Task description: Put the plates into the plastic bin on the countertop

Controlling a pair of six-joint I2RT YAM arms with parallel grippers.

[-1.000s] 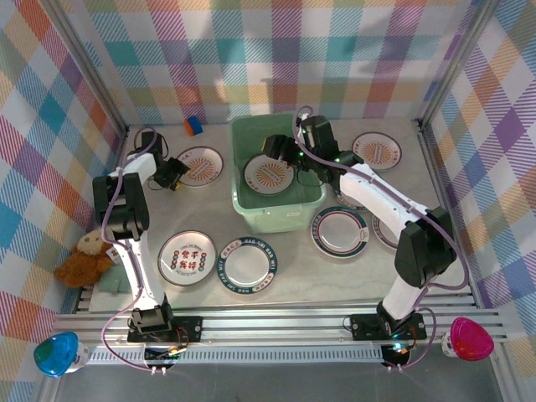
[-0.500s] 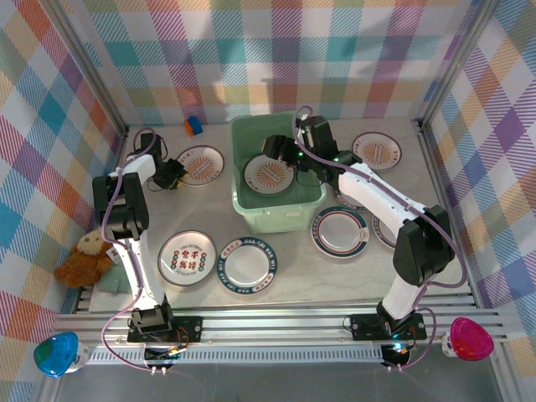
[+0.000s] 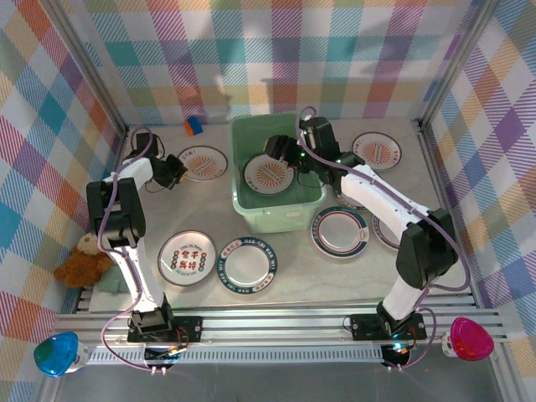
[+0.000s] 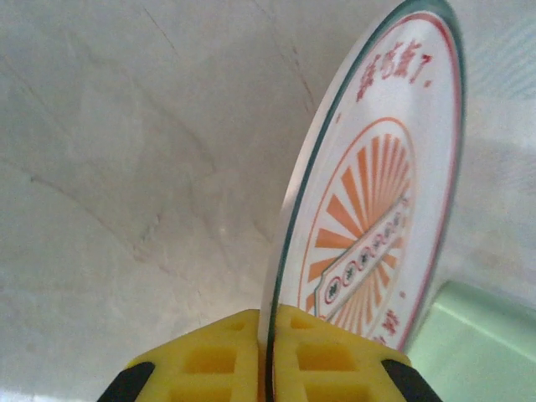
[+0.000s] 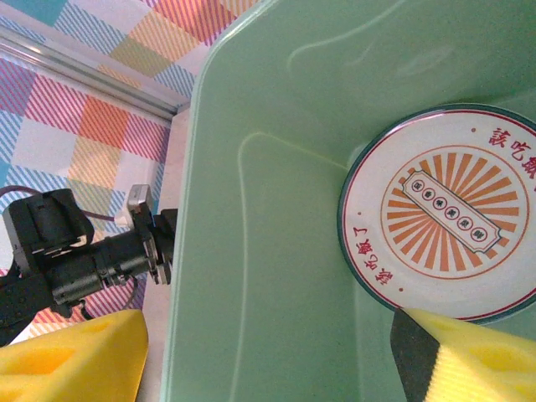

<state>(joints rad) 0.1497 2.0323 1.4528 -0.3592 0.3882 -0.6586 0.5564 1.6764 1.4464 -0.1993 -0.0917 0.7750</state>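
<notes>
My left gripper (image 3: pixel 173 171) is shut on the near rim of a sunburst-print plate (image 3: pixel 204 162), left of the plastic bin (image 3: pixel 311 199) on the countertop (image 3: pixel 293 276). In the left wrist view the plate (image 4: pixel 377 209) stands edge-on, its rim pinched between the yellow pads (image 4: pixel 218 352), with the bin's corner (image 4: pixel 477 343) beyond. My right gripper (image 3: pixel 283 153) hangs open over the bin, where another sunburst plate (image 5: pixel 444 213) lies on the floor. Nothing sits between its fingers (image 5: pixel 67 352). More plates (image 3: pixel 187 259) (image 3: pixel 249 265) (image 3: pixel 340 231) (image 3: pixel 376 151) lie around the bin.
A small blue and orange cube (image 3: pixel 194 126) sits at the back left near the wall. A brown stuffed toy (image 3: pixel 84 260) lies beyond the counter's left edge. Another plate (image 3: pixel 387 233) is partly under the right arm. Plaid walls and aluminium rails close three sides.
My left gripper has closed on the plate's rim and tipped the plate up off the counter. The right gripper has stayed open over the bin.
</notes>
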